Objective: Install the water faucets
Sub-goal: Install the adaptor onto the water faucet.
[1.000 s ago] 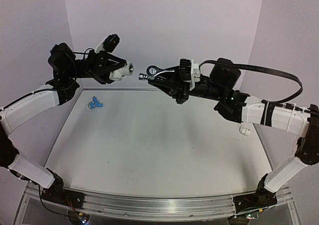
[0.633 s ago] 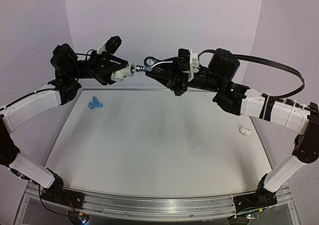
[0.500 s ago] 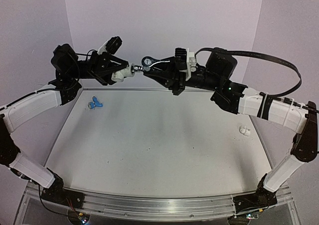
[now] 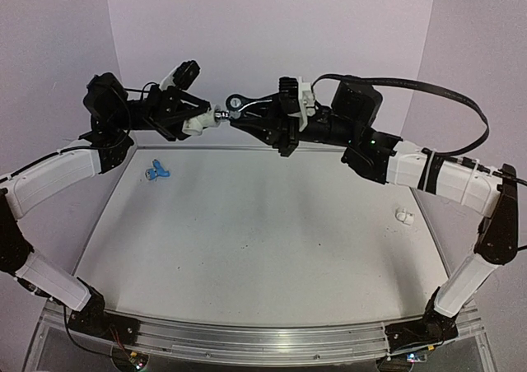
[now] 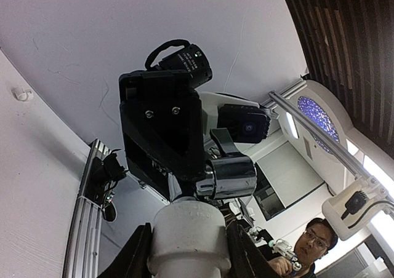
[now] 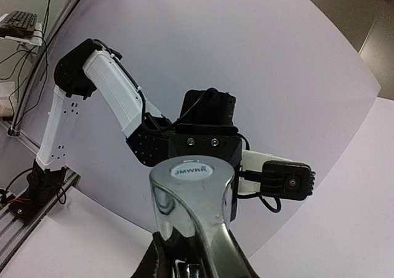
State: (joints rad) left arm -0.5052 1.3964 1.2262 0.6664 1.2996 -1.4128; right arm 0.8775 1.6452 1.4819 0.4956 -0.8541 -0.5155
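Observation:
High above the table's back edge, my right gripper is shut on the silver metal faucet. Its threaded end meets the open mouth of a white pipe fitting, which my left gripper is shut on. In the left wrist view the white pipe fitting sits between my fingers, with the shiny silver faucet against its top. The right wrist view shows the silver faucet filling my right gripper. How deep the end sits is hidden. The blue plastic faucet lies loose on the table, back left.
A second small white fitting lies at the table's right edge, also seen as the small white fitting in the left wrist view. A black cable loops above the right arm. Purple walls close in the back and sides.
My right arm has carried the silver faucet leftward and slightly up, closing the gap until its end touches the fitting. The left arm has barely moved.

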